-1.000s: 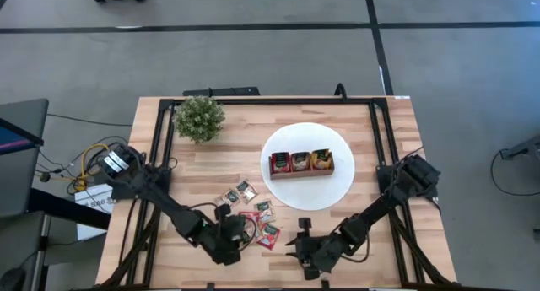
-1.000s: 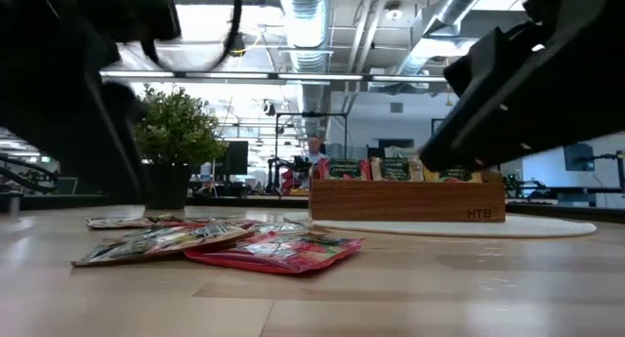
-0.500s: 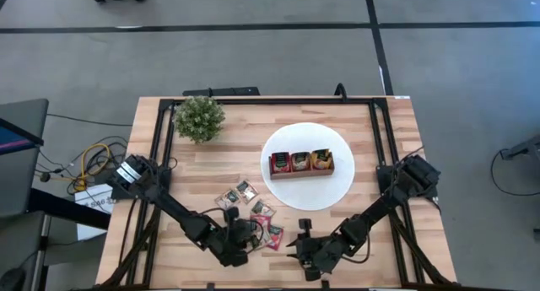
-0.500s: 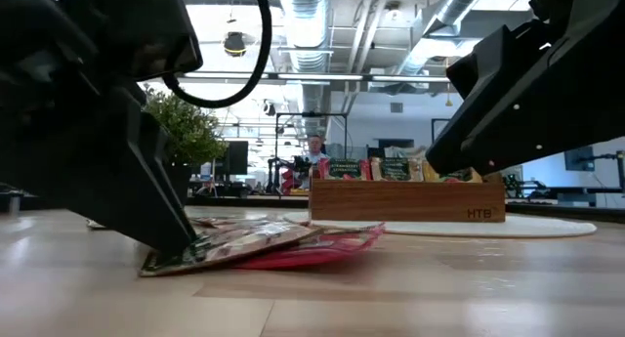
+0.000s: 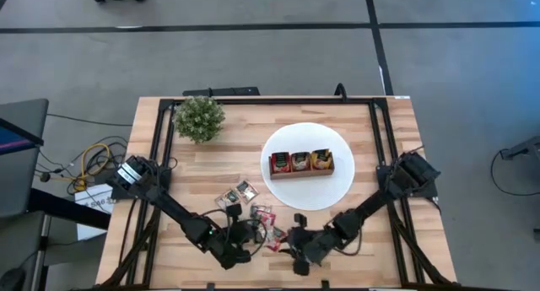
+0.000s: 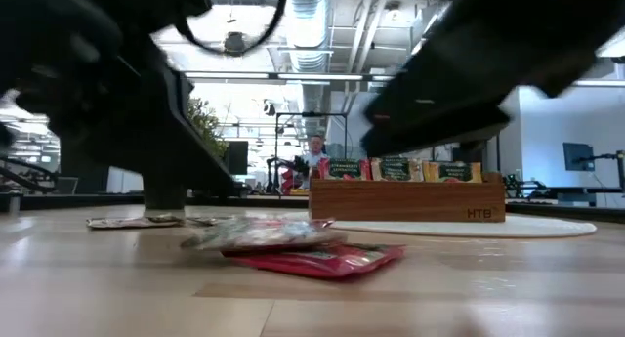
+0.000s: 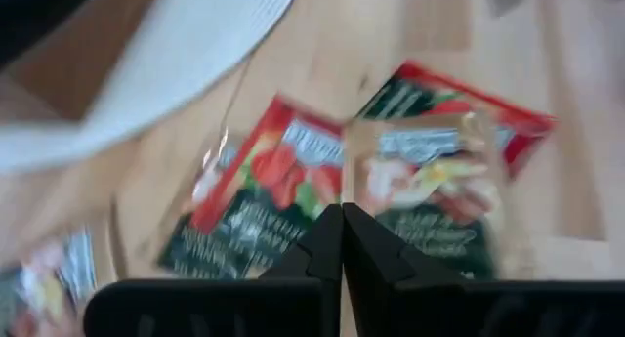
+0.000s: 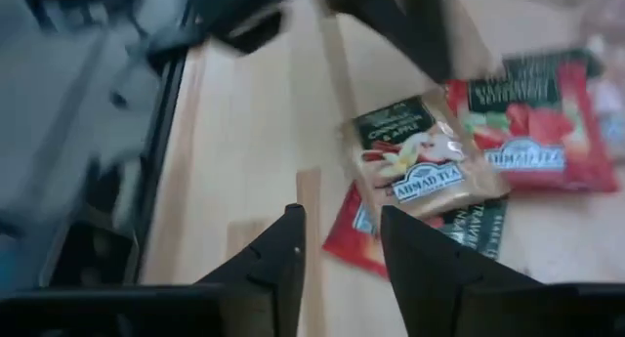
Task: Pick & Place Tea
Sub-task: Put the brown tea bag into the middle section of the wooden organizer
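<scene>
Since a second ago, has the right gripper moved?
Yes. In the high view the right gripper has slid left along the table's near edge, in toward the loose tea sachets beside the left gripper.

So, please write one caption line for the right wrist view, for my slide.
Right gripper, fingers apart, faces a pale tea sachet lying over red sachets on the wooden table.

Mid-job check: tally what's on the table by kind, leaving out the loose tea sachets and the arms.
Green plant: 1
White plate: 1
Wooden tray: 1
Total: 3
</scene>
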